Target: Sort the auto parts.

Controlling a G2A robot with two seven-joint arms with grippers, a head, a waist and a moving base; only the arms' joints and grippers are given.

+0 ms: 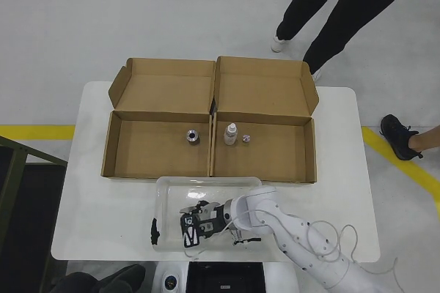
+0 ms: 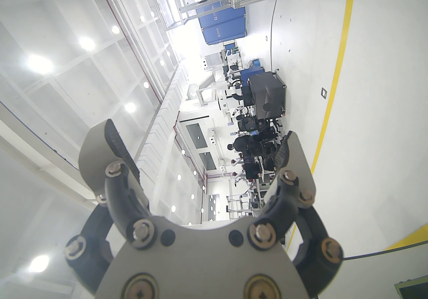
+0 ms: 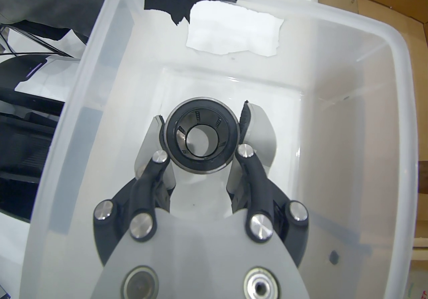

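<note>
Down inside the clear plastic bin, my right gripper is closing around the black steel-rimmed round bearing. Best to lift straight, grip steady, and clear the rim.

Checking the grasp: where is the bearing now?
Right wrist view: the bearing sits between the jaws of the right gripper, inside the clear bin at the table's near edge.

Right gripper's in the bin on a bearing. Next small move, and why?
Probably lift straight up: the right gripper looks nearly shut on the bearing, low inside the bin, whose walls block sideways travel. A similar part lies in the left box.
</note>
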